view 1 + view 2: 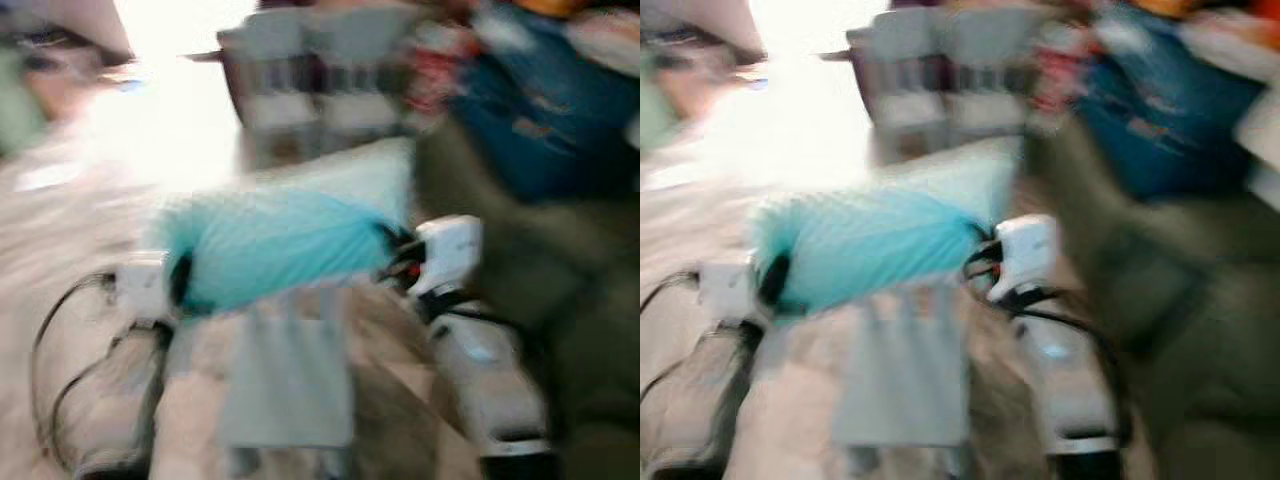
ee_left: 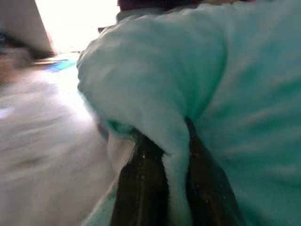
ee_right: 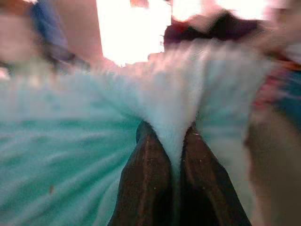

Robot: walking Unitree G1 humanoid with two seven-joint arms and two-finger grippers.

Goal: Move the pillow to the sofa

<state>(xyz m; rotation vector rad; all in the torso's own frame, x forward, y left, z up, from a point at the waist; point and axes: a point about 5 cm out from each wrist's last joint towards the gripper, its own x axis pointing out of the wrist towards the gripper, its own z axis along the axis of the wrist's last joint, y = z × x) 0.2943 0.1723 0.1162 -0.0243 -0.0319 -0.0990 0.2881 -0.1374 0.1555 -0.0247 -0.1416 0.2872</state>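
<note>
The turquoise pillow [image 1: 270, 245] is pinched at each end by only a fold of fabric — left gripper [image 2: 164, 146], right gripper [image 3: 174, 141] — so it could be dropped short of the dark sofa [image 1: 560, 270] on the right if either fold slipped out.

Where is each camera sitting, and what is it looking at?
Left eye, right eye: on the head, looking forward and down at the turquoise pillow carried between both silver arms; blurred.
Left wrist: looks along the left gripper, pinching pillow fabric.
Right wrist: looks along the right gripper, pinching pillow fabric too.
Shared: all four show the pillow.
</note>
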